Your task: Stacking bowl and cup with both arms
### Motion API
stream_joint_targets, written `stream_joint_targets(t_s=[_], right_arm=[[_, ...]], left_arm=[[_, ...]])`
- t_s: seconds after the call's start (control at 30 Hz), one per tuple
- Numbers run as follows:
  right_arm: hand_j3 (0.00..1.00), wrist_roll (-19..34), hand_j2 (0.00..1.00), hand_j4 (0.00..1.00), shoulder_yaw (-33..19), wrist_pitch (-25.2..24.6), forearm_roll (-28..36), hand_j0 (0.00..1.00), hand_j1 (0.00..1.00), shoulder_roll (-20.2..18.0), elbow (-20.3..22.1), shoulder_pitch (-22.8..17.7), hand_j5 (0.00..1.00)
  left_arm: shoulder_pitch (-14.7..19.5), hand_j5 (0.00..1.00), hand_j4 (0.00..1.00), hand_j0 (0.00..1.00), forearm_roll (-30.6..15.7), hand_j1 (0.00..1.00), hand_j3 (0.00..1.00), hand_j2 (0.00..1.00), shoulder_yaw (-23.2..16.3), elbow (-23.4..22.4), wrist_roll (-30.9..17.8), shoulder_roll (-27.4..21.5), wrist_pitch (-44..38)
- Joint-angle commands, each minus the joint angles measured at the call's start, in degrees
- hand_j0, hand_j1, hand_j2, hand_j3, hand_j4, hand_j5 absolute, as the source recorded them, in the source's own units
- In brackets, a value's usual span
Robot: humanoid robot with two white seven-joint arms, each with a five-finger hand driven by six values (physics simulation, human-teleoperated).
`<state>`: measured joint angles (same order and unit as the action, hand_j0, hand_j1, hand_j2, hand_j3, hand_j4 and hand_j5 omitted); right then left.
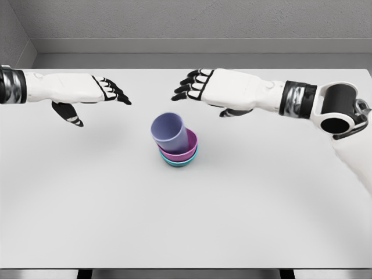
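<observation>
- Left hand (99, 90) hovers over the tabletop (186, 221) at upper left, fingers relaxed and spread, thumb hanging down, holding nothing.
- Right hand (206, 87) hovers at upper middle, above and slightly right of the stack, fingers loosely extended, also empty.
- Neither hand touches the stack; both are clear of it, one on each side.
- Stack sits mid-tabletop: teal bowl (177, 161) at the bottom, pink bowl (187, 148) nested in it, lavender cup (170, 132) standing in the pink bowl.
- Cup is tilted, its mouth leaning toward the left and the camera, not sitting square.
- Cup interior looks empty; bowl interiors are mostly hidden by the cup, so hard to say whether the cup base is fully seated.
- Judgement: stacking looks essentially done, with both hands released. The step in hand reads as retreat or a final check.
- To do it well: lift both hands up and outward, keeping fingers away from the cup rim; the tilted cup would likely tip at a light brush.
- If a correction is wanted: steady the pink bowl's rim with one hand and nudge the cup upright with the other, slowly.
</observation>
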<state>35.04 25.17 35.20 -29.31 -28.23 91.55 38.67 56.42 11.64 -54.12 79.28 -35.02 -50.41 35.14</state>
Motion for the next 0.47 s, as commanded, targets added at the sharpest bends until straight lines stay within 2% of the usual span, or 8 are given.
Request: stream_joint_targets(t_s=[0.0,0.07,0.1,0.17,0.43], right_arm=[[1.0,0.0,1.0,1.0,-9.6,-0.2,3.6,1.0,1.0,-0.4,-2.7,-0.6,1.0],[1.0,0.0,1.0,1.0,-13.0,-0.2,3.7,1.0,1.0,-1.2,-11.2,-2.1,1.0],[1.0,0.0,1.0,1.0,-13.0,-0.2,3.6,1.0,1.0,-1.3,-13.8,-2.1,1.0],[1.0,0.0,1.0,1.0,-10.8,-0.2,2.8,1.0,1.0,-1.6,-14.4,-2.1,1.0],[1.0,0.0,1.0,1.0,-10.7,-0.2,2.1,1.0,1.0,-2.4,-15.2,-2.5,1.0]], left_arm=[[-0.1,1.0,1.0,1.0,-0.2,1.0,1.0,1.0,0.1,-0.1,0.0,0.0,-0.1],[-0.1,1.0,1.0,1.0,-0.2,1.0,1.0,1.0,0.1,-0.1,0.0,0.0,-0.1],[-0.4,1.0,1.0,1.0,-0.2,1.0,1.0,1.0,0.0,-0.1,0.0,-0.2,-0.1],[-1.1,1.0,1.0,1.0,-0.2,1.0,1.0,1.0,0.0,-1.6,0.0,-0.6,-0.1],[-1.5,1.0,1.0,1.0,-0.1,1.0,1.0,1.0,0.0,-2.9,0.0,-0.8,-0.1]])
